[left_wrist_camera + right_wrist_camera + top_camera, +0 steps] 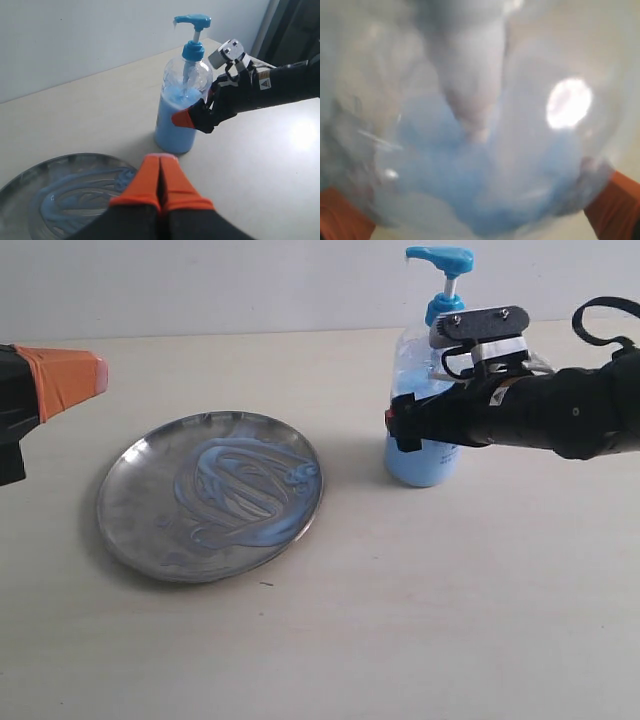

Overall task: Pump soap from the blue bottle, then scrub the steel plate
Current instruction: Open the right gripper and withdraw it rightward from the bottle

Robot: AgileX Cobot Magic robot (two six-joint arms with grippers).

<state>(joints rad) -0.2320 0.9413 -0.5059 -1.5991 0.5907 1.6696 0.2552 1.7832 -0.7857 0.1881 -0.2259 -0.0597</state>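
The blue bottle [421, 458] stands upright right of centre, its blue pump head [440, 257] raised and pale blue soap filling its lower half. My right gripper [408, 420] wraps the bottle's body from the right, one orange finger on each side; in the right wrist view the bottle [485, 165] fills the space between the fingers [615, 205]. The steel plate [135, 502] lies flat to the left, with soap [240, 490] smeared in swirls over its middle. My left gripper [100, 373] hovers at the far left, its orange tips [161, 159] pressed together and holding nothing.
Everything sits on a pale beige tabletop [400, 620] with a white wall behind it. Bare table lies between the plate and the bottle, and along the near edge. The right arm [560, 410] reaches in from the right at bottle height.
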